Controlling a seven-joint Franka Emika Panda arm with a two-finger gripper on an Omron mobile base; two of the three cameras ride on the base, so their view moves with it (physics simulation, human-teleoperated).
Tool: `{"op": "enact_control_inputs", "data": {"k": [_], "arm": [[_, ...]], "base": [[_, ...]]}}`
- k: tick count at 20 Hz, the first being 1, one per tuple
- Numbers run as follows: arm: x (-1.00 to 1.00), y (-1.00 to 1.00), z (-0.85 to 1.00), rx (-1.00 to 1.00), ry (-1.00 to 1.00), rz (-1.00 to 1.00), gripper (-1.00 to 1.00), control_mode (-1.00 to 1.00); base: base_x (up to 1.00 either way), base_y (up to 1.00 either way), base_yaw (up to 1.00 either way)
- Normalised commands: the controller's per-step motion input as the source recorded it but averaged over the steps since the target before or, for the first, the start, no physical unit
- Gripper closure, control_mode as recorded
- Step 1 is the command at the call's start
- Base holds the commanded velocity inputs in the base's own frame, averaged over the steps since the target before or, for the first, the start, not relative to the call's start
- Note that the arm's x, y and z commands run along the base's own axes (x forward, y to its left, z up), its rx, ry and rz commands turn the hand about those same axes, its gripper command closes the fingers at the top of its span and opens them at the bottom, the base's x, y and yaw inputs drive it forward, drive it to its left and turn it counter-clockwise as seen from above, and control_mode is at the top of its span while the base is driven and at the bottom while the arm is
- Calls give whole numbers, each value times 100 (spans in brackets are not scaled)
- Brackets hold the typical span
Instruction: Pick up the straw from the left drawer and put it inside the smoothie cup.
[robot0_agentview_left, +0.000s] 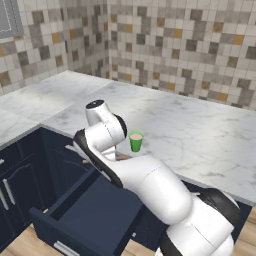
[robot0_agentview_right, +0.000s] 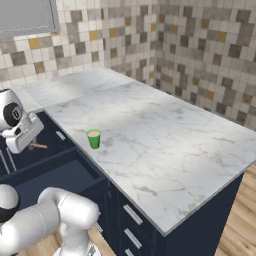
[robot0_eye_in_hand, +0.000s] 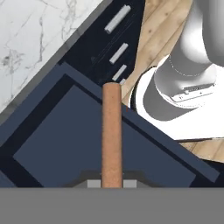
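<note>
My gripper (robot0_eye_in_hand: 111, 183) is shut on the straw (robot0_eye_in_hand: 112, 131), a thin orange-brown stick that runs straight up the middle of the hand view. Below it lies the open left drawer (robot0_eye_in_hand: 65, 148), navy blue with a bare floor. In the right base view the hand hangs over that drawer (robot0_agentview_right: 55, 180) with a short piece of straw (robot0_agentview_right: 38, 146) sticking out beside it. The smoothie cup (robot0_agentview_left: 135, 141), bright green with a pink top, stands upright on the marble counter near its front edge, right of the hand; it also shows as the cup (robot0_agentview_right: 93, 138).
The drawer (robot0_agentview_left: 90, 210) juts out from the cabinets over the wooden floor. A column of narrower navy drawers with silver handles (robot0_agentview_right: 132, 215) sits to the right. The marble counter (robot0_agentview_right: 165, 145) runs back to tiled walls in a corner.
</note>
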Motion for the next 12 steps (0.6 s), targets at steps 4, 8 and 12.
{"op": "enact_control_inputs", "data": {"k": [4, 8, 12], "arm": [[0, -16, 35, 3, -13, 0, 100, -100], [0, -18, 20, 14, -14, 0, 100, -100], [3, -28, 10, 27, -15, 0, 100, -100]], "base": [[0, 0, 0], [0, 0, 0], [0, 0, 0]]}}
